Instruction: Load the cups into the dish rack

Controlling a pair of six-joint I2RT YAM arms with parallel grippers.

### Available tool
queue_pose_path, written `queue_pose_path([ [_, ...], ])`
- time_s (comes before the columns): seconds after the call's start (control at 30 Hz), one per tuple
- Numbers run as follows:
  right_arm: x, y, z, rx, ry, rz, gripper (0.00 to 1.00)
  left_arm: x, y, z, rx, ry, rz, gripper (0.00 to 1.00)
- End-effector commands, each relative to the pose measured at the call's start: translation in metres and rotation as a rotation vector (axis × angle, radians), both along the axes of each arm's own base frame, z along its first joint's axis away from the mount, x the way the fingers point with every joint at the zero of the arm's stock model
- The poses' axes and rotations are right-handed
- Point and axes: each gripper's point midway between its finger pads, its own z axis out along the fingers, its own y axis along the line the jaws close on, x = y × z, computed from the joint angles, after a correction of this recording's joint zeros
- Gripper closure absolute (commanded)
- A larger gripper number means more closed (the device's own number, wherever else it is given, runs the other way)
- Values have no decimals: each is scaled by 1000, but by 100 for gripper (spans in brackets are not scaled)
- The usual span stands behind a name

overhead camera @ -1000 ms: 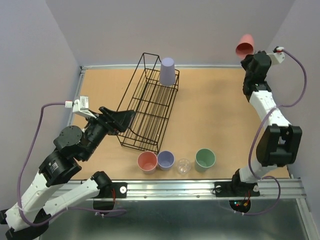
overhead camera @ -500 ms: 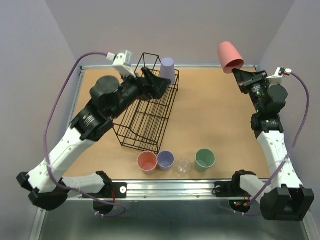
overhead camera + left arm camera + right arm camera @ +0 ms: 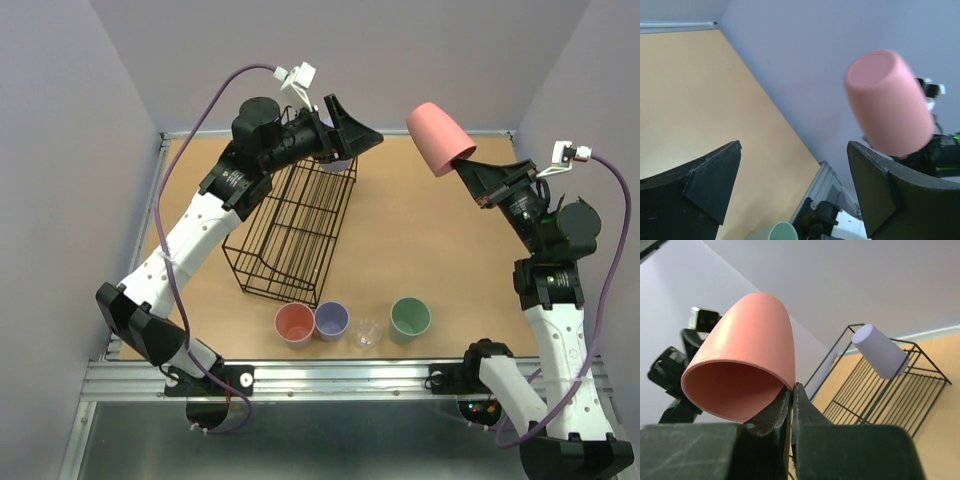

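Observation:
My right gripper (image 3: 466, 169) is shut on the rim of a salmon-pink cup (image 3: 438, 138) and holds it high in the air, right of the black wire dish rack (image 3: 292, 228). In the right wrist view the rim is pinched between the jaws (image 3: 792, 388), under the cup (image 3: 747, 357). A lavender cup (image 3: 881, 357) sits upside down at the rack's (image 3: 890, 390) far end. My left gripper (image 3: 366, 138) is open and empty, raised above that end. Its view (image 3: 794, 150) shows the held pink cup (image 3: 887, 115).
Several cups stand upright in a row near the front edge: pink (image 3: 295, 324), lavender (image 3: 332, 320), small clear (image 3: 368, 332), mint green (image 3: 410, 318). The green cup's rim also shows in the left wrist view (image 3: 775, 231). Grey walls close in the sides and the back.
My left arm swung up from the rack's near left side to above its far end. My right arm carried the pink cup left and higher, from the far right corner toward the middle.

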Motion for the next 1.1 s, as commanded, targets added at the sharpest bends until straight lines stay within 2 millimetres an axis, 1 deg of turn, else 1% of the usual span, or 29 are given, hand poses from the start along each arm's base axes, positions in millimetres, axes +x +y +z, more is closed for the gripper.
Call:
queue_pose_path([
  [0.0, -9, 4, 17, -50, -45, 4, 100, -41, -3, 87, -234, -176, -174, 1],
  [0.03, -6, 3, 15, -54, -40, 1, 100, -42, -4, 88, -255, -175, -189, 1],
  [0.07, -5, 4, 14, -61, -41, 1, 100, -48, -5, 97, -296, -187, -223, 1],
  [0.17, 3, 4, 9, -87, -40, -10, 100, -46, -12, 93, -301, -174, -250, 1],
  [0.2, 4, 9, 8, -89, -37, 9, 100, -44, -15, 91, -298, -168, -247, 1],
  [0.37, 6, 23, 18, -85, -59, 58, 100, -38, -23, 84, -299, -147, -226, 1],
  [0.4, 5, 24, 23, -72, -77, 70, 100, -36, -28, 79, -295, -132, -231, 1],
  [0.43, 6, 28, 22, -64, -74, 86, 100, -38, -30, 81, -300, -134, -234, 1],
  [0.5, 5, 30, 28, -44, -88, 106, 100, -35, -36, 77, -295, -120, -232, 1],
  [0.53, 4, 32, 28, -39, -90, 112, 100, -34, -38, 79, -298, -122, -230, 1],
  [0.6, 3, 33, 33, -32, -101, 119, 100, -29, -41, 76, -291, -110, -211, 1],
  [0.8, -2, 42, 38, 5, -117, 178, 100, -23, -48, 73, -288, -102, -193, 1],
  [0.9, -2, 45, 38, 17, -117, 198, 100, -21, -49, 79, -304, -121, -187, 1],
  [0.93, -2, 47, 37, 16, -117, 208, 100, -24, -46, 87, -334, -152, -189, 1],
  [0.97, -2, 47, 37, 26, -117, 214, 100, -25, -45, 91, -353, -165, -185, 1],
  [1.0, -1, 49, 32, 32, -105, 225, 100, -27, -43, 93, -377, -164, -188, 1],
  [1.03, -1, 50, 32, 38, -103, 231, 100, -28, -41, 97, -395, -178, -188, 1],
  [1.07, -3, 51, 32, 53, -105, 245, 100, -32, -38, 108, -429, -215, -198, 1],
])
